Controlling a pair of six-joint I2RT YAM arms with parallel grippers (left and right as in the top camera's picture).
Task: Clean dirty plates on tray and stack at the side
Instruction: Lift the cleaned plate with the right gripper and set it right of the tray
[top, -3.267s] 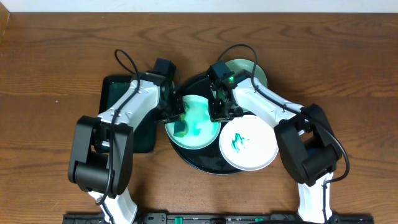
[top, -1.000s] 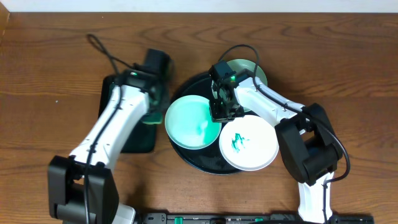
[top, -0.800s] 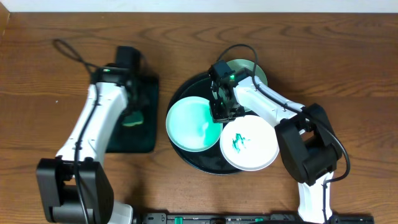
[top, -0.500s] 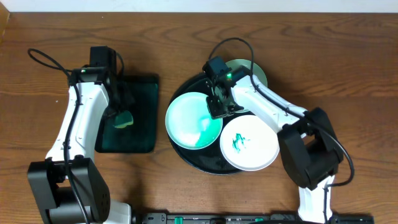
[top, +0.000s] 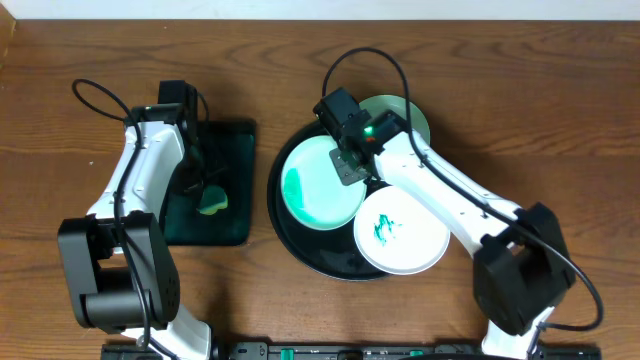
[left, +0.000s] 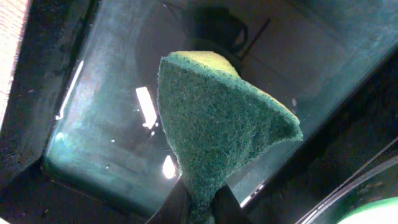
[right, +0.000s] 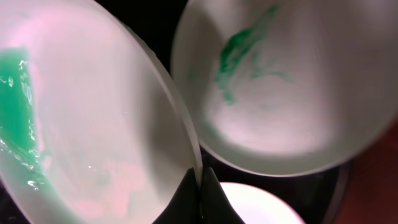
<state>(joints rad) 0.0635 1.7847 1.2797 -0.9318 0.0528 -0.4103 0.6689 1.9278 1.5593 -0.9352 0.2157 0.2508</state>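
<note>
The round black tray holds three plates. My right gripper is shut on the rim of a mint-green plate, which is tilted up with teal liquid pooled at its left; it also shows in the right wrist view. A white plate with a teal smear lies at the tray's front right, seen too in the right wrist view. A second mint plate sits at the back, partly under my arm. My left gripper is shut on a green sponge over the rectangular tray.
A small black rectangular tray lies left of the round tray, with the sponge held over it. Wooden table lies all around. Cables loop above both arms.
My left arm carried the sponge from the mint plate over to the rectangular tray. My right gripper tilted the mint plate up, and the teal liquid ran to its left side.
</note>
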